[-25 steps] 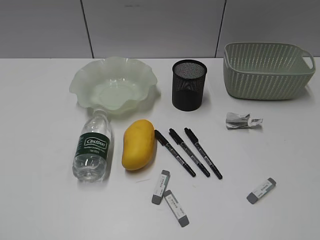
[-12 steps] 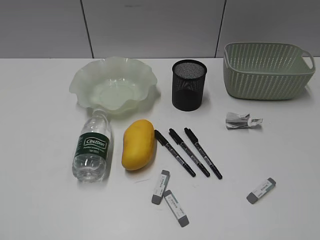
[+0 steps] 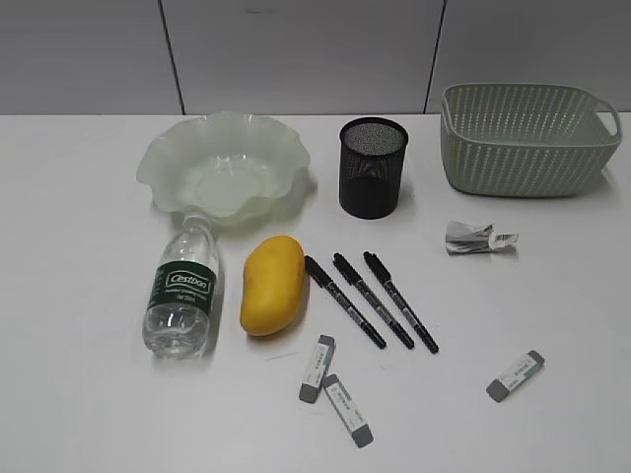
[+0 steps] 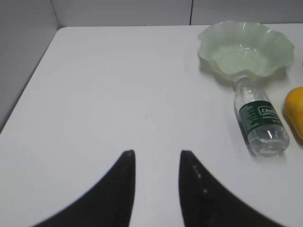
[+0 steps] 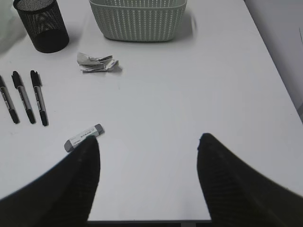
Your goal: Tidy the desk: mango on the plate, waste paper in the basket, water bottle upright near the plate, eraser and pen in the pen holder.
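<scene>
The yellow mango [image 3: 272,284] lies on the white desk [image 3: 89,296] below the pale-green ruffled plate [image 3: 225,168]. The water bottle [image 3: 182,293] lies on its side, cap toward the plate. Three black pens [image 3: 371,299] lie side by side right of the mango. Two erasers [image 3: 317,369] lie below them and a third eraser [image 3: 516,375] at the right. The waste paper [image 3: 478,237] lies below the basket [image 3: 528,138]. The black mesh pen holder [image 3: 373,167] stands at the middle back. My left gripper [image 4: 156,156] is open over bare desk. My right gripper [image 5: 147,142] is open near the desk's front edge. Neither gripper shows in the exterior view.
The left wrist view shows the plate [image 4: 245,47], bottle [image 4: 260,124] and mango edge [image 4: 294,111] far right. The right wrist view shows the basket [image 5: 138,19], pen holder [image 5: 41,26], paper [image 5: 97,63], pens [image 5: 23,97] and one eraser [image 5: 83,137] by the left finger. A grey wall runs behind.
</scene>
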`<state>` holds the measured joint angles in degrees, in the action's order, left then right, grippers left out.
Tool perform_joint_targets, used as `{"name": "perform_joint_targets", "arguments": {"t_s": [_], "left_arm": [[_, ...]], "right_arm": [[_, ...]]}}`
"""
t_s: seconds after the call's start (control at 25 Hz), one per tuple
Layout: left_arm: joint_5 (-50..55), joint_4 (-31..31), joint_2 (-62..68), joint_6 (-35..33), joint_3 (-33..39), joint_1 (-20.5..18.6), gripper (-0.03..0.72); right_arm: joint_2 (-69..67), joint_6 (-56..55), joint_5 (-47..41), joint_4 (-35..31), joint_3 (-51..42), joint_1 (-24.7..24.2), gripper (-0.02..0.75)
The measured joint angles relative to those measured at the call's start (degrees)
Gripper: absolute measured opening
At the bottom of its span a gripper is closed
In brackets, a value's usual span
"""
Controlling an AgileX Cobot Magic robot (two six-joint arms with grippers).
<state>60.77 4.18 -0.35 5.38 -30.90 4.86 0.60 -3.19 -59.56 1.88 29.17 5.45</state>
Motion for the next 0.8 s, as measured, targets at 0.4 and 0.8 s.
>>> {"name": "perform_joint_targets", "arguments": {"t_s": [0.4,0.8], "left_arm": [[-14.24,-13.08,17.64,-10.5,-1.4,0.0,0.326],[-30.1,-33.09,64.32,-27.66,-14.88,12.61,0.519]], "right_arm": [[0.0,-0.06,0.0,0.0,0.0,0.0,0.511],[0.0,0.0,0.0,0.0,0.0,0.0,0.511]]}}
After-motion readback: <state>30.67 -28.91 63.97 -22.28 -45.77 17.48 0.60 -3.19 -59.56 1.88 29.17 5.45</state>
